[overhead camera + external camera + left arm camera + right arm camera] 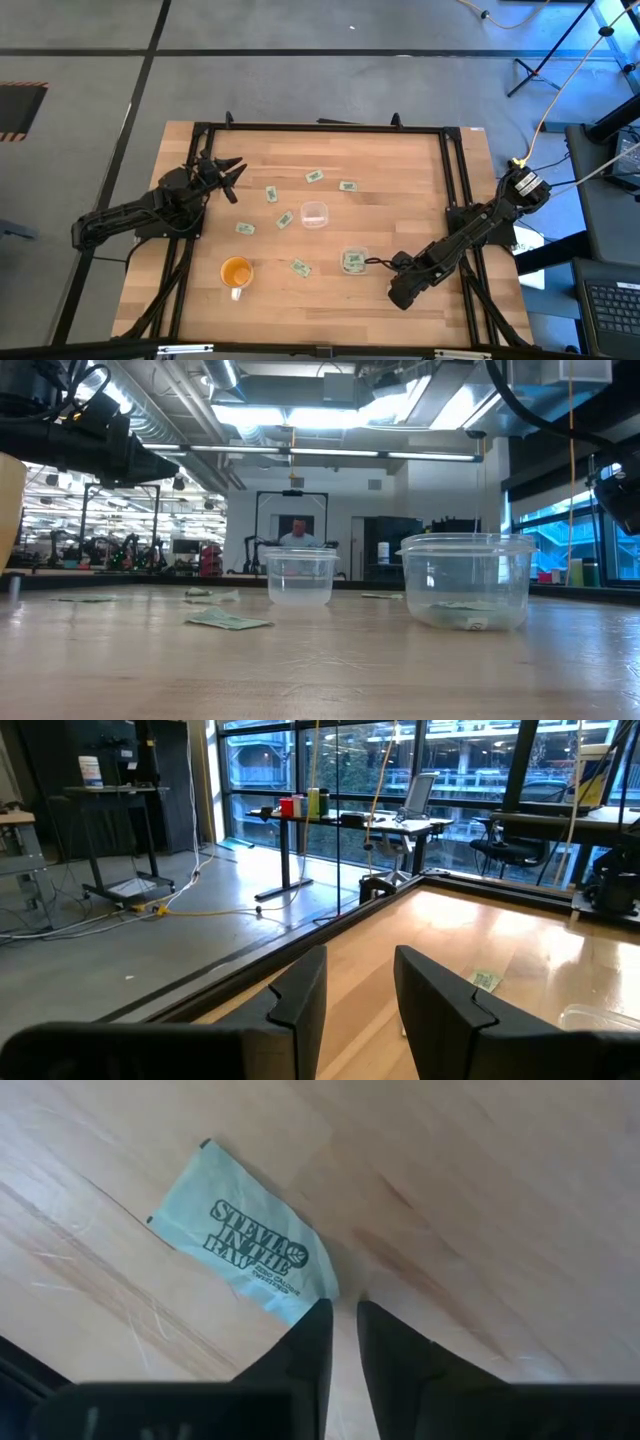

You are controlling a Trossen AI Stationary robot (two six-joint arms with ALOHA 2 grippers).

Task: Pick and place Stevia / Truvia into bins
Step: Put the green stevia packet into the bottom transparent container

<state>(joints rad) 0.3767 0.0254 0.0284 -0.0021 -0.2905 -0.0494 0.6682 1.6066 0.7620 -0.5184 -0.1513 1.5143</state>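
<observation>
Several pale green Stevia packets (285, 219) lie flat and scattered on the wooden table. One clear cup (314, 213) stands mid-table. A second clear cup (354, 261) stands nearer the near edge, with a packet (462, 618) flat on its bottom. My right gripper (373, 263) is low over the table to the right of that cup and points down. In the right wrist view its fingers (341, 1312) stand a narrow gap apart, right beside a corner of a Stevia packet (240, 1240) lying face up. Whether they touch it, I cannot tell. My left gripper (360, 982) is open, raised over the table's left side (232, 172).
An orange cup with a handle (236, 272) stands near the near-left part of the table. A dark metal frame (320, 127) runs along the table's far and side edges. Bare wood lies between the scattered packets. A person (297, 532) stands far off in the room.
</observation>
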